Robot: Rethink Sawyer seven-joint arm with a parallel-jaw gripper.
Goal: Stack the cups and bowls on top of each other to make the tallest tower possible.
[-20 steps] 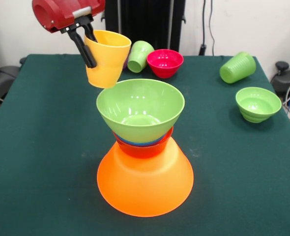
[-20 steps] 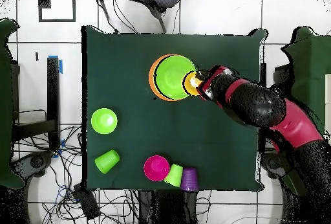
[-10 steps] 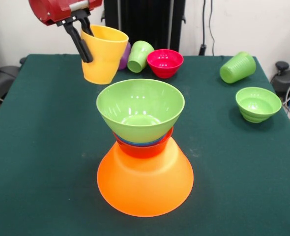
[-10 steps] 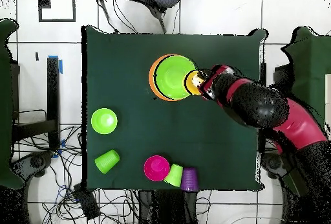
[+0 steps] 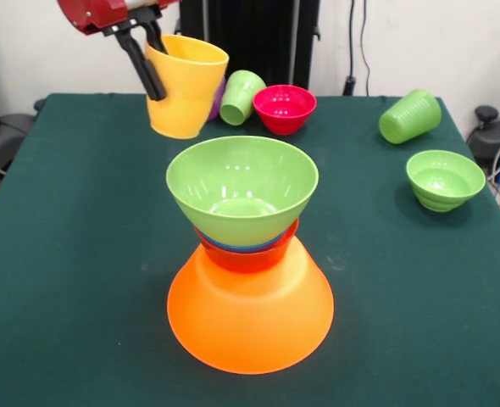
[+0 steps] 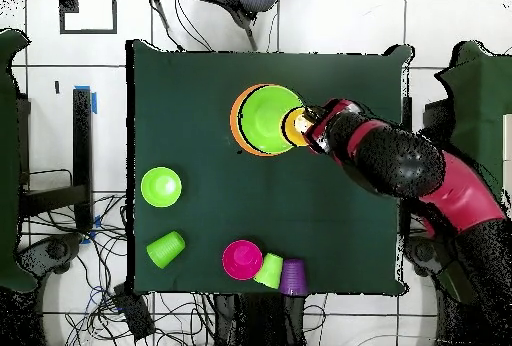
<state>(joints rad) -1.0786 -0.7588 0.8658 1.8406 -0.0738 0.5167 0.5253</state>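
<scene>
Gripper (image 5: 151,52) is pinching the yellow cup's (image 5: 185,86) rim, holding it in the air at about 11 o'clock of the tower (image 5: 246,254). I'd center it over the large green bowl (image 5: 241,188), level it, then lower slowly.

cups: you have four; one yellow cup (image 5: 185,87) at 11 o'clock held in the air, one purple cup (image 6: 293,277) at 6 o'clock in the overhead view, two light green cups (image 5: 241,96) (image 5: 410,116) lying at 12 and 2 o'clock
bowls: you can count six; huge orange bowl (image 5: 250,314), red-orange bowl (image 5: 250,257), blue bowl (image 5: 233,247) showing only a rim, large light green bowl (image 5: 242,188), pink bowl (image 5: 285,107), small green bowl (image 5: 445,179)
tower: one, four bowls stacked at centre
loose bowls: two, at 12 and 3 o'clock
gripper: one (image 5: 149,52)
</scene>
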